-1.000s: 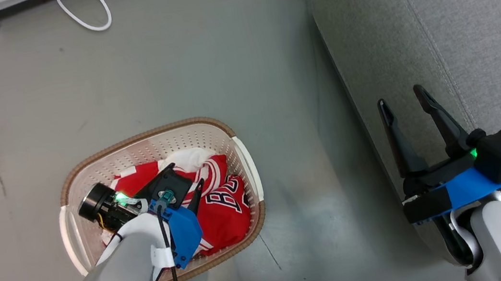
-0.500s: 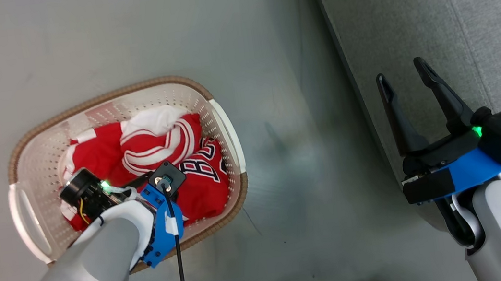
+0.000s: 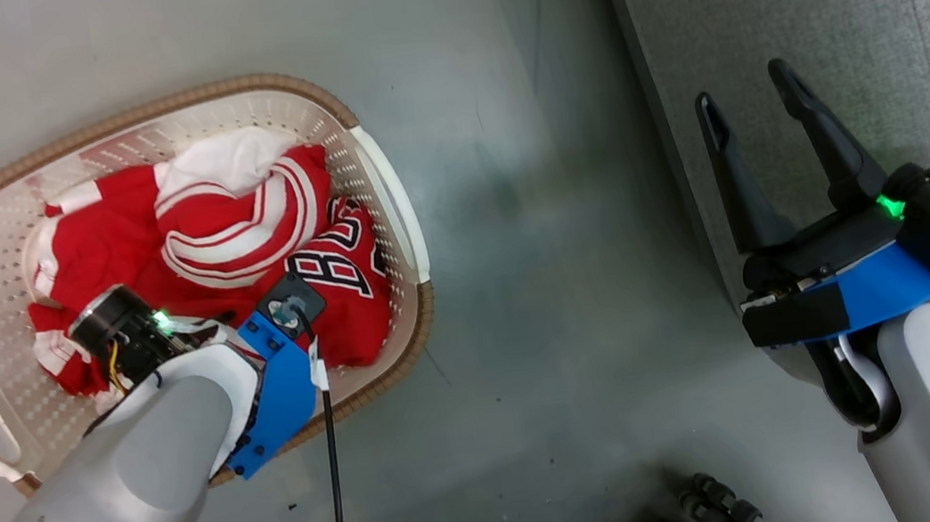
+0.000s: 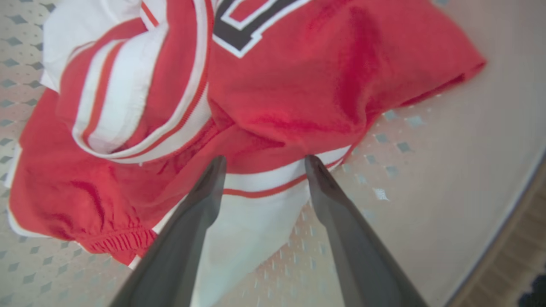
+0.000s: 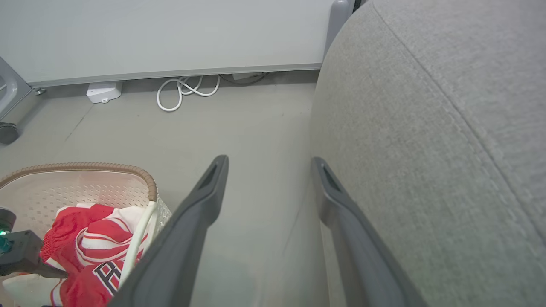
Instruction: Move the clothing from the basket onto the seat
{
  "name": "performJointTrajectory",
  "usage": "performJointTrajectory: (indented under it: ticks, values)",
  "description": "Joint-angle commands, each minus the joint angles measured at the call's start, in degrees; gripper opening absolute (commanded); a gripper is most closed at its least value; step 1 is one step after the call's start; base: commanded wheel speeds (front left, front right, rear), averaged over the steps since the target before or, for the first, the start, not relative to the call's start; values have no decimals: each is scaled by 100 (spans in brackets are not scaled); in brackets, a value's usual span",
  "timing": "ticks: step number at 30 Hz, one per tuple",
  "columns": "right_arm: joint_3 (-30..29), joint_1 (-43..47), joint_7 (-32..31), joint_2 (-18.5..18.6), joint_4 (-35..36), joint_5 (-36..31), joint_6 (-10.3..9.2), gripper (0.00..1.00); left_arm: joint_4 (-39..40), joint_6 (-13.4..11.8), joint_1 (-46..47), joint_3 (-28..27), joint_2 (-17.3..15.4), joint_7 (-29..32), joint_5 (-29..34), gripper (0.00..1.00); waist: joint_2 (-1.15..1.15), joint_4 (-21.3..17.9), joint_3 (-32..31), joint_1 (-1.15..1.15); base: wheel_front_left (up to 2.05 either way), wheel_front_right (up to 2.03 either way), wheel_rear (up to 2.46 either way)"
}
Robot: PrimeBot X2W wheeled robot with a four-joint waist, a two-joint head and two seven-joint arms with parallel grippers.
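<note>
A white cable (image 5: 187,90) is lying coiled on the grey floor (image 5: 239,128) beside a white box (image 5: 103,91), along the wall (image 5: 170,34).

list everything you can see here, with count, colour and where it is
clothing: one heap, seemingly two pieces, red with white trim and dark lettering, inside the basket
basket: one, cream-white with a brown rim, on the floor left of the seat
seat: one, grey fabric, right side of the head view
floor: one, grey, under the basket
cable: one, white, looped on the floor by the wall
box: one, white, on the floor by the wall
wheel: one, dark, far left by the wall
left gripper: one, dark fingers, open, down in the basket with its tips at the clothing
right gripper: one, dark fingers, open, above the seat's edge
</note>
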State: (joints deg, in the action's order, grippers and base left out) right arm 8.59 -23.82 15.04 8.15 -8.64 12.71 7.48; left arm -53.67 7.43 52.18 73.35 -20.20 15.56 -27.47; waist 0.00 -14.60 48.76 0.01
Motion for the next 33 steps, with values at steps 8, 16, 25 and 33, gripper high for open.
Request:
performJointTrajectory:
  ticks: [8, 16, 25, 33]
  values:
    - [-11, -238, 22, -44, 144, 2, 3, 100, 51, 4, 266, 17, -118, 183, 116, 100, 0, -91, 463, -1, 0, 0, 0]
    - [-15, -324, 22, -67, 135, 10, 3, 100, 118, 4, 288, 18, -149, 317, 230, 0, 0, -116, 588, -1, 0, 0, 0]
    - [-50, -302, 22, -34, 116, -5, 3, 100, 160, 4, 256, 18, -80, 254, 138, 0, 0, -32, 454, -1, 0, 0, 0]
    - [-70, -241, 22, 48, 79, -44, 3, 100, 165, 5, 180, 19, 126, -180, -72, 0, 0, 187, 58, -1, 0, 0, 0]
